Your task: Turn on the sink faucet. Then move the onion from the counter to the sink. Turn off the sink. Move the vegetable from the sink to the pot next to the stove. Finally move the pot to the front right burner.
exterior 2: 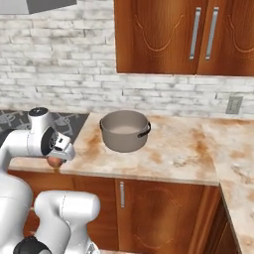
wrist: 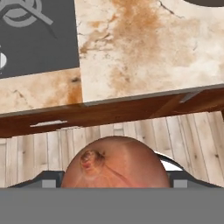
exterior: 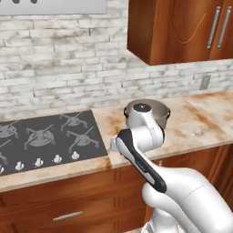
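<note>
The reddish-orange onion (wrist: 114, 164) sits between my fingers, and my gripper (wrist: 113, 180) is shut on it. In the right base view the onion (exterior 2: 54, 161) hangs under the hand (exterior 2: 58, 147), just off the counter's (exterior 2: 168, 149) front edge, between stove and pot. The grey-brown pot (exterior 2: 124, 130) stands on the counter to the right of the hand and further back. My arm partly covers the pot (exterior: 157, 109) in the left base view. The black stove (exterior: 45, 136) lies to the left. Sink and faucet are out of view.
Wooden wall cabinets (exterior 2: 188, 34) hang over the counter. A brick wall with a socket (exterior 2: 234, 104) runs behind it. Base cabinets (exterior 2: 158, 208) stand below the counter edge, and wooden floor planks (wrist: 183, 131) show under the hand. Silver stove knobs (exterior: 57, 159) line the cooktop's front.
</note>
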